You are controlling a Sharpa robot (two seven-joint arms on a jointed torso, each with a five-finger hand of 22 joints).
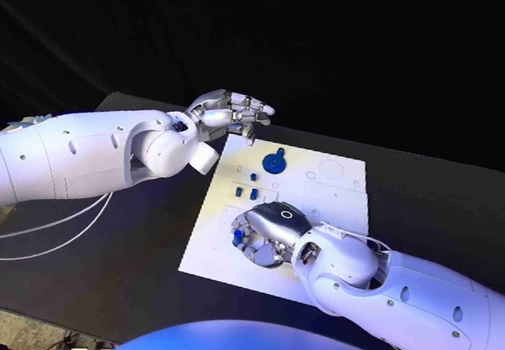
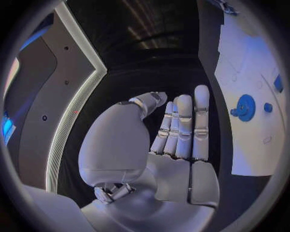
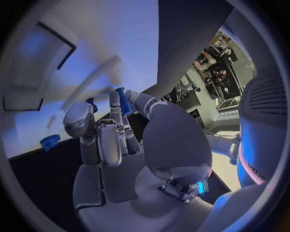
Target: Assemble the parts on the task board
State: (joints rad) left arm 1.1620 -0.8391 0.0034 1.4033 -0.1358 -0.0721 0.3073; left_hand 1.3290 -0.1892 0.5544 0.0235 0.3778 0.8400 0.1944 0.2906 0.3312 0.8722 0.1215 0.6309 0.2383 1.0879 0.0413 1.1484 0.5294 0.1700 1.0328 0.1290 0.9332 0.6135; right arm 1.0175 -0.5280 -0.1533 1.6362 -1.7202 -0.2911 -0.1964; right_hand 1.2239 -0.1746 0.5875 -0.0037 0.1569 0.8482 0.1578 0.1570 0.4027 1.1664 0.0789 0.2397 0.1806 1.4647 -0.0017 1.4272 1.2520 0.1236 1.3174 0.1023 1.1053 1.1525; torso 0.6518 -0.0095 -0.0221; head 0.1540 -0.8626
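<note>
On the flat white task board (image 1: pixel 326 233), a round blue gear-like part (image 1: pixel 277 162) sits at twelve o'clock. The right hand (image 1: pixel 265 231) pinches a small blue peg (image 3: pixel 123 100) at seven o'clock. The left hand (image 1: pixel 230 111) hovers empty, fingers straight. Much assembly likely remains.

Probably a robotics lab: black table (image 1: pixel 468 206), white task board (image 1: pixel 336 192), dim equipment-cluttered room behind.

Head looks down; wrists close (sharing task board (image 1: pixel 323 201))
</note>
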